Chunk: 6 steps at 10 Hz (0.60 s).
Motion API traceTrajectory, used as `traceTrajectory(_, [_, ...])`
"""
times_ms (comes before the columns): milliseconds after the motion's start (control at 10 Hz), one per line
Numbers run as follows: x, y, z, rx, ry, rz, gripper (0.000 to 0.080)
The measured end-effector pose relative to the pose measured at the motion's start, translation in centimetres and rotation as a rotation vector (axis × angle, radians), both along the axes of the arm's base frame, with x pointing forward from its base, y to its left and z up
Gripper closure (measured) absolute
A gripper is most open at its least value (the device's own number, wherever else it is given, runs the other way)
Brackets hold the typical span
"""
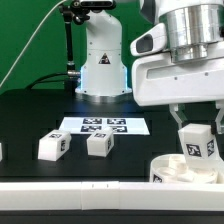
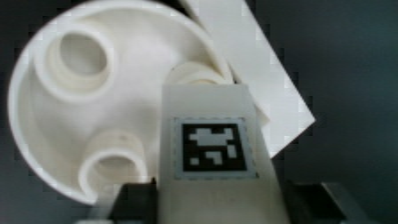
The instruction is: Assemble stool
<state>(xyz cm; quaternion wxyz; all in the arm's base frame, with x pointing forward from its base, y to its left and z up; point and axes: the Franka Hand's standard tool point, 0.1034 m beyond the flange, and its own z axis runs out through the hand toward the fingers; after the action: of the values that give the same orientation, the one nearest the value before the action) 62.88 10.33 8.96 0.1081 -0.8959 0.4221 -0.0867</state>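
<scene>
My gripper (image 1: pixel 197 133) is shut on a white stool leg (image 1: pixel 199 143) with a black-and-white tag, holding it upright just above the round white seat (image 1: pixel 170 169) at the front of the exterior view's right. In the wrist view the held leg (image 2: pixel 217 140) stands between my dark fingers (image 2: pixel 146 203) over the seat (image 2: pixel 80 90), whose round sockets show. Two more tagged legs (image 1: pixel 52 146) (image 1: pixel 99 143) lie on the black table to the exterior view's left of the seat.
The marker board (image 1: pixel 103 125) lies flat on the table behind the loose legs. A long white border rail (image 1: pixel 70 187) runs along the front edge. The robot base (image 1: pixel 102 60) stands at the back.
</scene>
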Motion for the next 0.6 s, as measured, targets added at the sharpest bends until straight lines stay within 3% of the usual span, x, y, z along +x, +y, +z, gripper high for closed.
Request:
traceTrajectory(500, [-0.17,0.2,-0.08,0.158,0.047,-0.421,0.0455])
traceTrajectory(600, [0.0,0.29,-0.06,0.209,0.067,-0.557,0.0455])
